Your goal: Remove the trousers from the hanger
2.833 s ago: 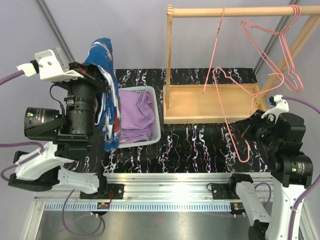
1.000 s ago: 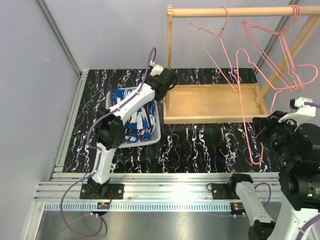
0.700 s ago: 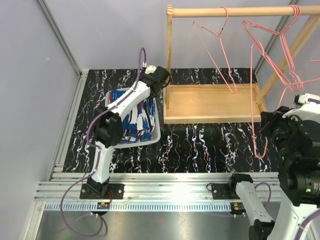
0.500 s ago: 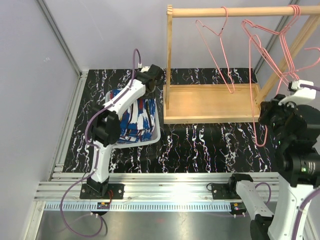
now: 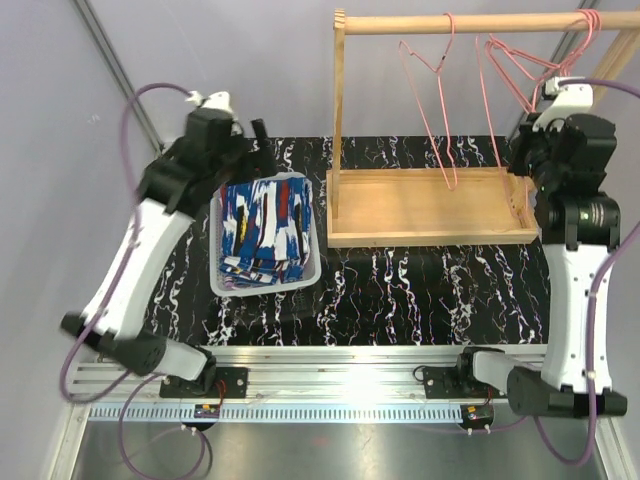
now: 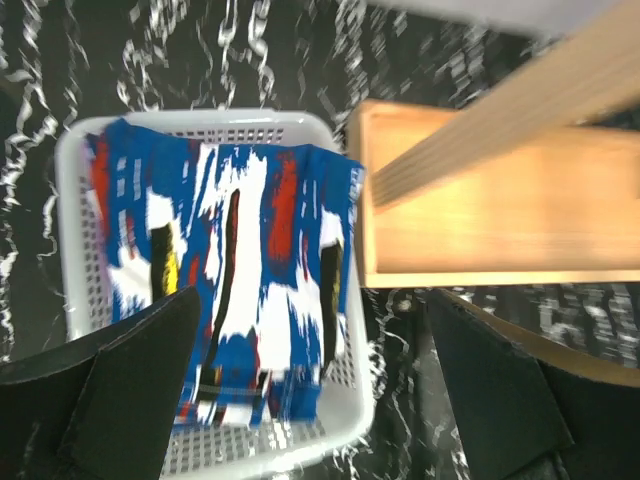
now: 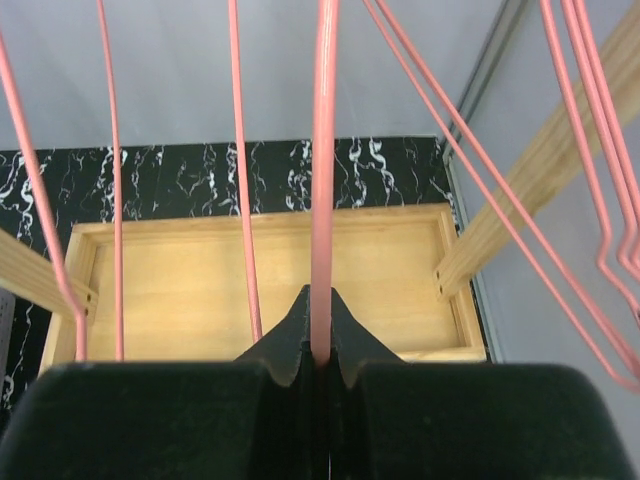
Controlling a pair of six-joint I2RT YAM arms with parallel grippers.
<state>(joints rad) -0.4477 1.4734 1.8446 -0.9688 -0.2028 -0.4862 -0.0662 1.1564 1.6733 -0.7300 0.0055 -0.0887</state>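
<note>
The blue trousers with white, red and black streaks lie folded in the white basket. My left gripper hovers above the basket's far end, open and empty. In the left wrist view the trousers fill the basket below the widely spread left gripper. High at the right, my right gripper is shut on a bare pink wire hanger near the wooden rail. The right wrist view shows that hanger wire pinched in the right gripper.
A wooden rack with a tray base stands right of the basket, its post close to the left arm. Another pink hanger hangs from the rail, and more hang at its right end. The table is black with white marbling.
The left gripper opened, left the blue trousers in the basket, and rose back toward the left. The right arm lifted the pink hanger up toward the rail.
</note>
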